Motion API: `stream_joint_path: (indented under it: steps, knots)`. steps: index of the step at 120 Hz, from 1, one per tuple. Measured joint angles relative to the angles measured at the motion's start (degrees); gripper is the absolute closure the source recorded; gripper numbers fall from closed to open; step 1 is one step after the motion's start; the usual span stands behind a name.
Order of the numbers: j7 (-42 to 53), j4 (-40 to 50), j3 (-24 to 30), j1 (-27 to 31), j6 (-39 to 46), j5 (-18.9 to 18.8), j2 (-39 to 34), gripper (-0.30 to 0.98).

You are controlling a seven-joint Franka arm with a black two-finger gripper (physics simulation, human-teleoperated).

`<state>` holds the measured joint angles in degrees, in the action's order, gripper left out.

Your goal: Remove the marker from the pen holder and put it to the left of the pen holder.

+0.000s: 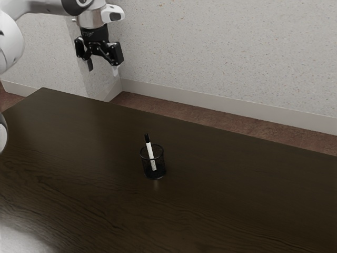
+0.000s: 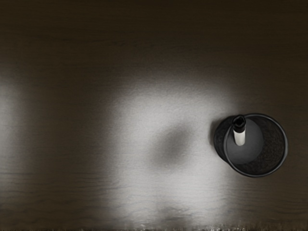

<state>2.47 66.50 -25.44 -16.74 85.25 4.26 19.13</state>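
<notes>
Marker Standing in the Pen Holder, Approach in Hand

The marker (image 1: 151, 153), a slim white cylinder capped in black, is leaning toward the exterior view's left inside the pen holder (image 1: 162, 153), a round, black mesh cup. We are probably just starting the approach: our gripper (image 1: 103, 70) is hanging high, to the exterior view's left and far side, its fingers (image 1: 116, 69) spread and empty. Next we are needing to centre over the cap, then descend. Beneath, dark, grained wood is forming the table (image 1: 95, 137).

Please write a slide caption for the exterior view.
The open tool hangs high, away from the marker leaning in its pen holder.
</notes>
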Motion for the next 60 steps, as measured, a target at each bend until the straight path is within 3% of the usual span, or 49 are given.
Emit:
stream_joint_path:
  steps: [30, 40, 60]
  knots:
    - [1.5, -0.2, -0.1, -0.1, -0.9, 0.5, 0.3, 0.00]
    - [1.9, -0.2, 2.5, -0.1, 0.5, 0.5, 0.6, 0.00]
    - [2.4, -0.1, 4.8, -0.1, 10.8, 1.9, 11.2, 0.00]
